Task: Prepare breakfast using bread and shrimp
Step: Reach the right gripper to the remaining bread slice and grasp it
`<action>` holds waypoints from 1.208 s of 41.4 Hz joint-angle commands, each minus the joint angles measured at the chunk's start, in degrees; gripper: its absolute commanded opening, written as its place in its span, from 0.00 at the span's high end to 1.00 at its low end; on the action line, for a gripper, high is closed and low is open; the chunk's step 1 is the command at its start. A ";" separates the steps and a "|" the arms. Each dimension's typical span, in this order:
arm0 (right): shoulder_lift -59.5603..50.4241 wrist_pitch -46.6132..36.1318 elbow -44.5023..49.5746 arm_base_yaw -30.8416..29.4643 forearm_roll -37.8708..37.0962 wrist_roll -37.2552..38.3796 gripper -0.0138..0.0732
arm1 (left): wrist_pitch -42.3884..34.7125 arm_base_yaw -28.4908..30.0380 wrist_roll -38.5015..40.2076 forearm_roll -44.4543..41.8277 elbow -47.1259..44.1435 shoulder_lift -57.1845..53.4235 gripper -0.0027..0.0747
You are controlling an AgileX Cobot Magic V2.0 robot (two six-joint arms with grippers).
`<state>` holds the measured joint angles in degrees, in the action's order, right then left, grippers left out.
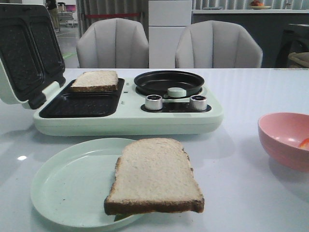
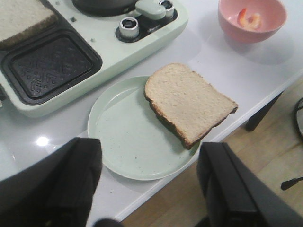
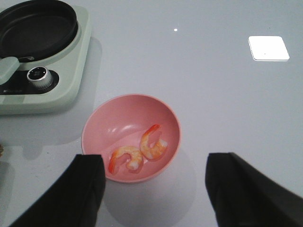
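One bread slice (image 1: 155, 177) lies on the right part of a pale green plate (image 1: 67, 183) and overhangs its rim; it also shows in the left wrist view (image 2: 187, 101). A second bread slice (image 1: 95, 80) sits on the far tray of the open sandwich maker (image 1: 125, 116). Two shrimp (image 3: 139, 153) lie in a pink bowl (image 3: 130, 123) at the right; the bowl's rim shows in the front view (image 1: 285, 137). My left gripper (image 2: 149, 184) is open and empty above the table's front edge near the plate. My right gripper (image 3: 154, 189) is open and empty just short of the bowl.
The sandwich maker's lid (image 1: 26, 53) stands open at the left. A black round pan (image 1: 169, 82) and two silver knobs (image 1: 176, 102) are on its right half. Two grey chairs (image 1: 169, 46) stand behind the table. The table's front edge (image 2: 222, 137) is right by the plate.
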<state>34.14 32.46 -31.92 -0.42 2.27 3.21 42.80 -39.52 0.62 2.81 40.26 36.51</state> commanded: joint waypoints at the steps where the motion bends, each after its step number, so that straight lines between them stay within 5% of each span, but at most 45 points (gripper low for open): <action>1: 0.57 -3.77 -1.68 -0.17 0.00 -0.16 0.20 | -3.86 -0.27 -0.08 1.26 -0.57 -5.63 0.33; 10: 1.66 0.09 -1.68 0.24 9.16 -0.65 0.20 | -3.86 -0.27 -0.08 1.26 -1.58 -10.29 0.33; 19: 9.28 8.63 -1.68 6.03 29.71 -14.19 0.20 | -5.66 -0.27 -0.08 1.26 -1.58 -10.18 0.33; 29: 21.94 4.93 -1.68 15.34 48.32 -26.84 0.20 | -6.52 -0.27 -0.08 1.26 -1.58 -10.18 0.33; 39: 34.95 -2.87 -1.86 22.20 58.17 -34.16 0.20 | -6.52 -0.27 -0.08 1.26 -1.58 -10.18 0.33; 50: 48.91 -1.83 -8.09 22.72 62.91 -38.74 0.20 | -6.52 -0.27 -0.08 1.39 -1.58 -10.18 0.33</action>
<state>81.61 30.77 -36.44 22.31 62.32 -33.85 41.24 -39.52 0.50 3.59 37.07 25.95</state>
